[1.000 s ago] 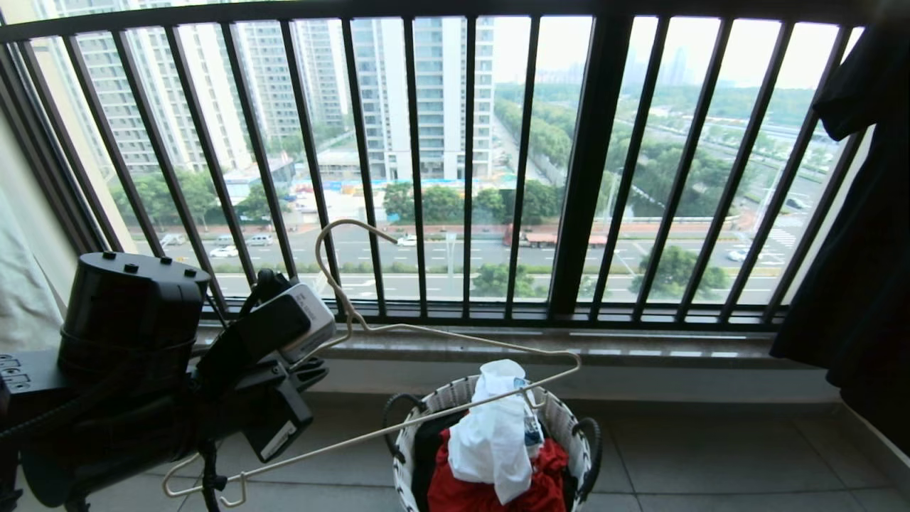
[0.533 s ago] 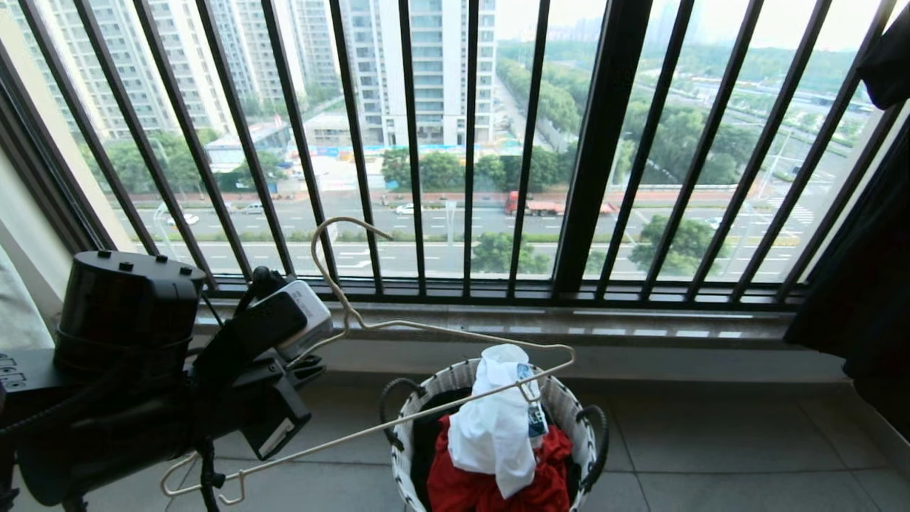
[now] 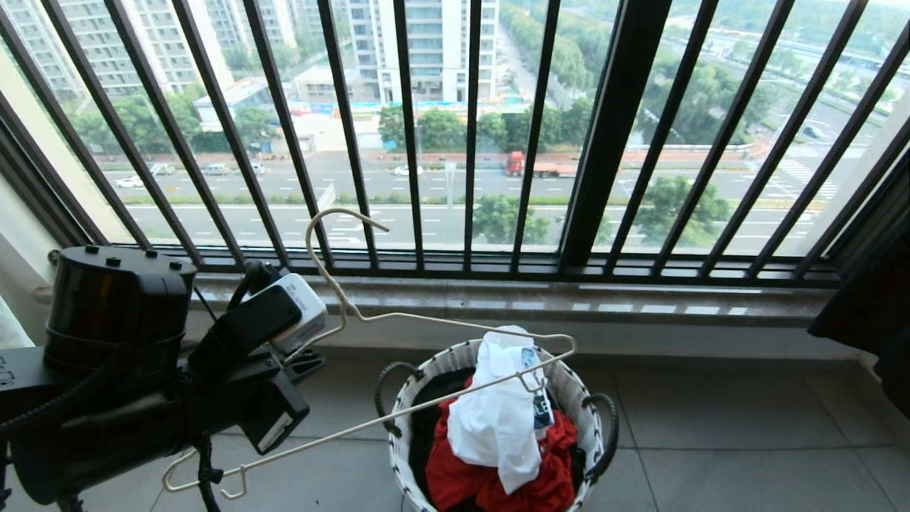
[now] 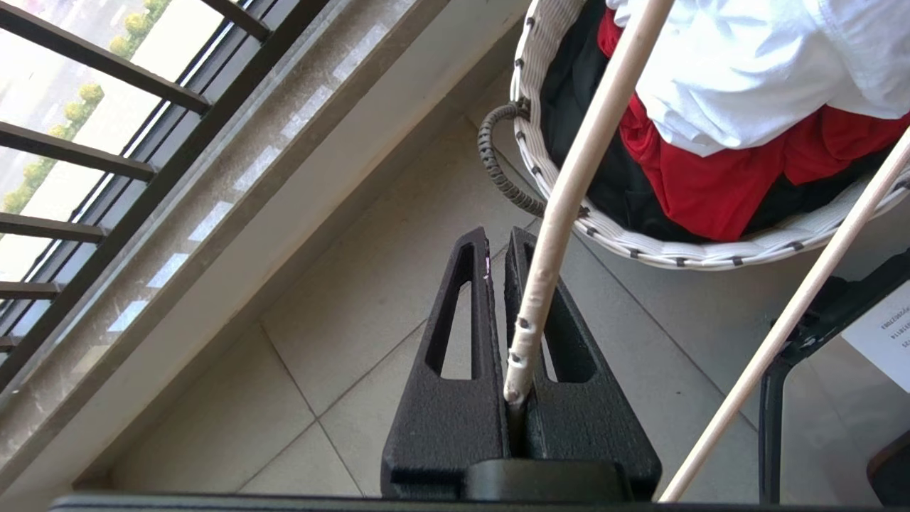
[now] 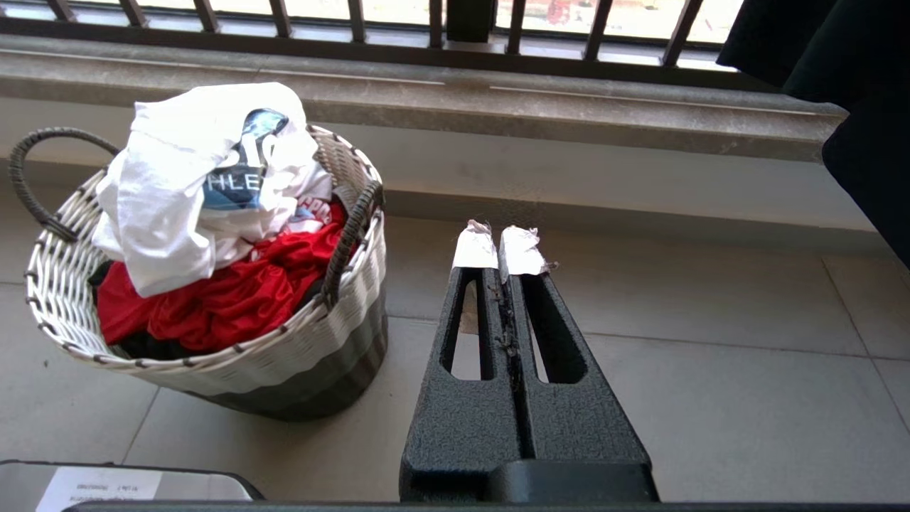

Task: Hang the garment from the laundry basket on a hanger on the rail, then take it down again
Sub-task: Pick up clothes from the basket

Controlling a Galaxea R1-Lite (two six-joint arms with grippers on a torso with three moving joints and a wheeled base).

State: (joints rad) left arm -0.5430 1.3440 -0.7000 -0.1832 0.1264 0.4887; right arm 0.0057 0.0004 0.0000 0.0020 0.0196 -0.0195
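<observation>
The head view has tilted down toward the laundry basket (image 3: 569,398) and the garment (image 3: 498,419), while the left gripper (image 4: 517,398) stays clamped on the hanger (image 3: 441,323) and the right gripper (image 5: 499,249) is closed and empty, so picking up comes next.

Laundry basket (image 3: 583,398) on the floor (image 3: 711,441) before the window guard (image 3: 611,142); garment (image 3: 498,419) in it; hanger (image 3: 426,323) left of the basket.

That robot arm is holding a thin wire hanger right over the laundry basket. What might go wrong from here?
Three risks, as I judge them:
1. The left gripper pinches the hanger only by its thin wire, so it might twist or slip.
2. The hanger's notched end sits clear of the white T-shirt but may snag it.
3. The T-shirt lies crumpled on a red cloth in the laundry basket; the shut, empty right gripper might lift both.
</observation>
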